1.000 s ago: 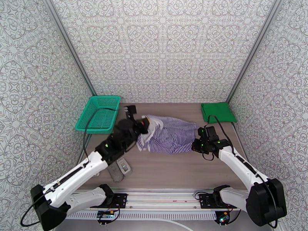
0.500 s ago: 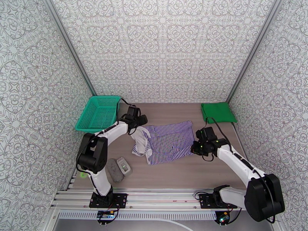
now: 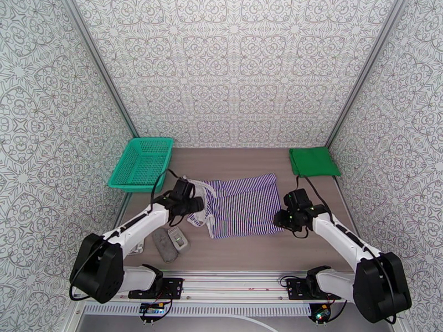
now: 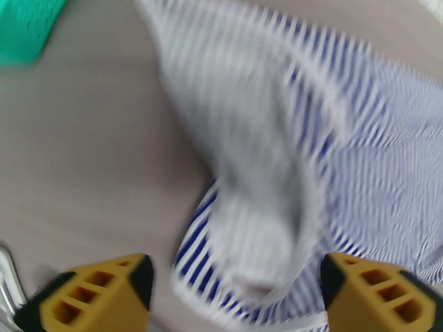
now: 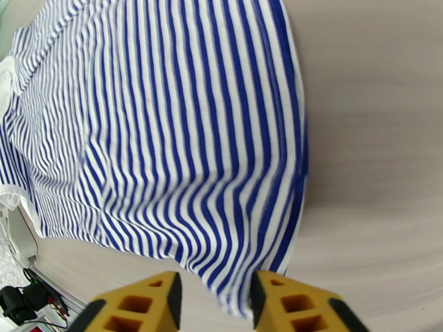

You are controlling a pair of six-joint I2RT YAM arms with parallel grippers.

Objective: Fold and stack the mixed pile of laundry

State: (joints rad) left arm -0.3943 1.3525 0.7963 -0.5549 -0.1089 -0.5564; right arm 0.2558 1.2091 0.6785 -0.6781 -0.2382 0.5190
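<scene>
Top external:
- Striped top (image 3: 242, 206) lies spread flat mid-tabletop (image 3: 249, 253), its white-edged strap end bunched at its left side.
- Green shirt (image 3: 314, 161) is folded flat at the far right corner, well apart from the striped top.
- Basket (image 3: 142, 163) sits at the far left edge. Two grey objects (image 3: 170, 243) lie near the front left, beside the left arm.
- Left gripper (image 3: 195, 205) is at the top's left edge, over the bunched straps. How wide it stands cannot be read from here.
- Right gripper (image 3: 279, 218) is at the top's near right corner. Its opening is also unreadable here.

Left wrist (blurred):
- Left gripper (image 4: 235, 294) is spread wide, with one yellow finger at each lower corner and nothing clamped.
- A white, rumpled fold of the striped top (image 4: 332, 134) lies ahead of the gap. The rest of the cloth runs right.
- Bare tabletop (image 4: 83, 161) is on the left, and a basket (image 4: 25, 23) corner shows top left.

Right wrist:
- Right gripper (image 5: 216, 302) is partly spread, with a clear gap between its fingers.
- The striped top (image 5: 166, 123) lies flat ahead. Its near corner dips into the gap, close to the right-hand finger. It is not pinched, and I cannot tell whether it touches.
- Bare tabletop (image 5: 376, 106) is on the right.
</scene>
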